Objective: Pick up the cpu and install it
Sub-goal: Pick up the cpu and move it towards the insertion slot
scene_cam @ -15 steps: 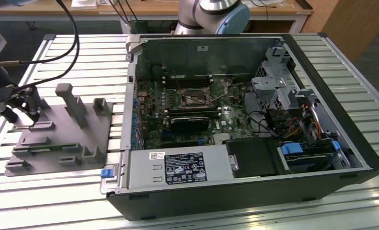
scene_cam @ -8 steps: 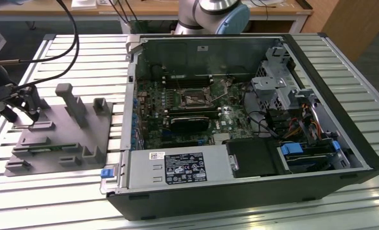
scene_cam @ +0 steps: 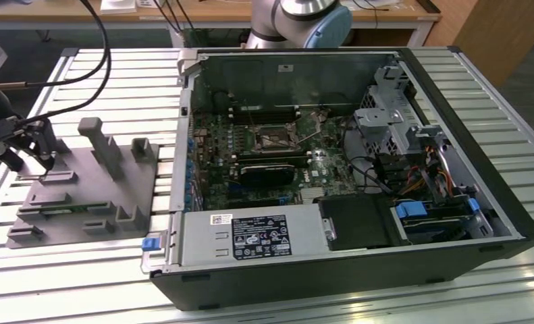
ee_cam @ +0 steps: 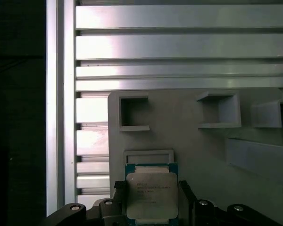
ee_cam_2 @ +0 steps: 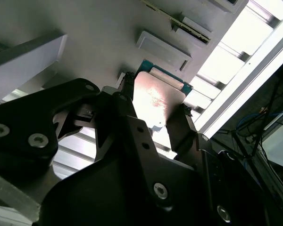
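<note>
The cpu (ee_cam: 151, 195) is a small square chip with a dull silver top and a green rim, also seen in the second wrist view (ee_cam_2: 155, 101). My gripper (ee_cam: 151, 190) has one dark finger against each of two opposite cpu edges, shut on it, in both wrist views (ee_cam_2: 153, 106). In the exterior view the gripper (scene_cam: 30, 162) hangs over the far corner of the grey tray (scene_cam: 77, 196) on the exterior view's left. The cpu is held above the tray surface. The board's metal-framed socket (scene_cam: 274, 140) lies inside the open computer case.
The open black computer case (scene_cam: 357, 270) fills the middle and the exterior view's right, with drive cages and cables inside. Upright grey posts (scene_cam: 100, 145) rise from the tray between the gripper and the case. Everything rests on a slatted metal table (scene_cam: 86, 283).
</note>
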Controlling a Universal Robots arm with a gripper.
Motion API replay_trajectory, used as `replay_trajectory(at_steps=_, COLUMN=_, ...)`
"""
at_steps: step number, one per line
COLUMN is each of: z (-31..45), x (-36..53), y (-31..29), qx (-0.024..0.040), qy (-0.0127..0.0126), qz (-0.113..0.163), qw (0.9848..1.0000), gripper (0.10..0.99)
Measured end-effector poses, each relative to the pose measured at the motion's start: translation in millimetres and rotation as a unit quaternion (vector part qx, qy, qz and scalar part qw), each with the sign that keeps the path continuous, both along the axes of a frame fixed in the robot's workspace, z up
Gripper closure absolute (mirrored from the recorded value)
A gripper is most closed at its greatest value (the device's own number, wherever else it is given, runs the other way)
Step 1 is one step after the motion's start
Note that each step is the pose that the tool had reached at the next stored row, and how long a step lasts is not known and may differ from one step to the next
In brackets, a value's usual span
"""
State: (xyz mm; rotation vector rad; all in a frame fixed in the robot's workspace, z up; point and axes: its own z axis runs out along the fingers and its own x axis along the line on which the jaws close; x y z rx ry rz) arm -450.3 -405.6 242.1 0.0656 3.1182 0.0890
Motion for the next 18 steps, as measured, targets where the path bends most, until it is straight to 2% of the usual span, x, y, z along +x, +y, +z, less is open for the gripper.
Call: replay_trajectory(at_steps=18, z=5.5, x=0.0, y=0.0, qx=0.0023, qy=0.0000, qz=0.000, qw=1.0000, gripper=0.557)
